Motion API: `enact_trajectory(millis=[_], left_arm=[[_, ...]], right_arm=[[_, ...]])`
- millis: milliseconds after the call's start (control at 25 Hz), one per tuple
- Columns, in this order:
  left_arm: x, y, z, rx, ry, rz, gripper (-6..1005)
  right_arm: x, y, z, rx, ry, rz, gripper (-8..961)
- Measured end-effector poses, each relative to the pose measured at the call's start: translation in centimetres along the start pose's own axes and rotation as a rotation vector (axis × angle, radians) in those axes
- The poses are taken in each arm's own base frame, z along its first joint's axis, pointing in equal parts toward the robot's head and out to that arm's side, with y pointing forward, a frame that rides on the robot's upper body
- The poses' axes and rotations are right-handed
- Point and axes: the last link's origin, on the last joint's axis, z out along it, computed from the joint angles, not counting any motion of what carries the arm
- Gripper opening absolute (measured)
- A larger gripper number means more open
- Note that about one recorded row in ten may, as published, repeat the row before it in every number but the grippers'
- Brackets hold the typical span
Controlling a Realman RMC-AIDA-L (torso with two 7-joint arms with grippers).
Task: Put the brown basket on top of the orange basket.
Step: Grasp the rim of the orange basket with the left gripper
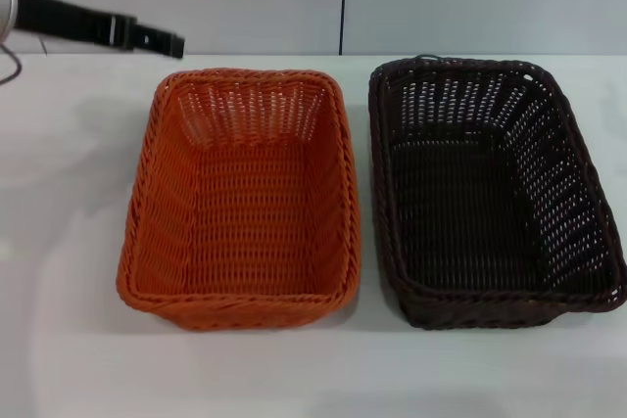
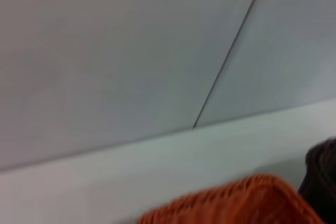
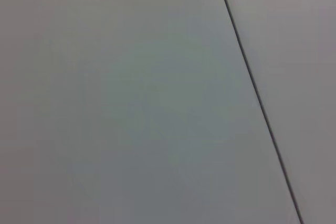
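Note:
The orange basket (image 1: 243, 198) sits on the white table, left of centre, with nothing in it. Right beside it, with a narrow gap between them, stands the brown basket (image 1: 490, 193), also with nothing in it. A black, slim part of my left arm, the left gripper (image 1: 157, 37), reaches in from the far left edge. It hangs above the table behind the orange basket's far left corner and touches neither basket. The left wrist view catches the orange basket's rim (image 2: 247, 203) and a bit of the brown basket (image 2: 321, 177). My right gripper is out of view.
A white wall with a dark vertical seam (image 1: 343, 2) closes off the table (image 1: 69, 242) at the back. Bare table lies in front of both baskets and to the left of the orange one. The right wrist view shows only the wall and its seam (image 3: 257, 103).

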Motion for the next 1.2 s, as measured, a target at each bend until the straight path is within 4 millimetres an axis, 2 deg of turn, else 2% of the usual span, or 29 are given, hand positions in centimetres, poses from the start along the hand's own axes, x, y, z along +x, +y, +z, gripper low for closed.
enact_trajectory(millis=[240,640,1200], left_arm=[[-2.0,0.3,0.4,0.064,-0.102,-0.003,841],[-4.4,0.4,1.4,0.058,-0.143,-0.046,823],[-7.4,-1.1,3.7,0.071,-0.184,-0.123,775]], right_arm=[[-0.2,-0.5,-0.1,0.017,-0.008,-0.003,532],[-0.4,-0.1,0.5,0.006,-0.018,0.0,532],[-0.4,0.8,1.4,-0.019,-0.012,0.003,532]])
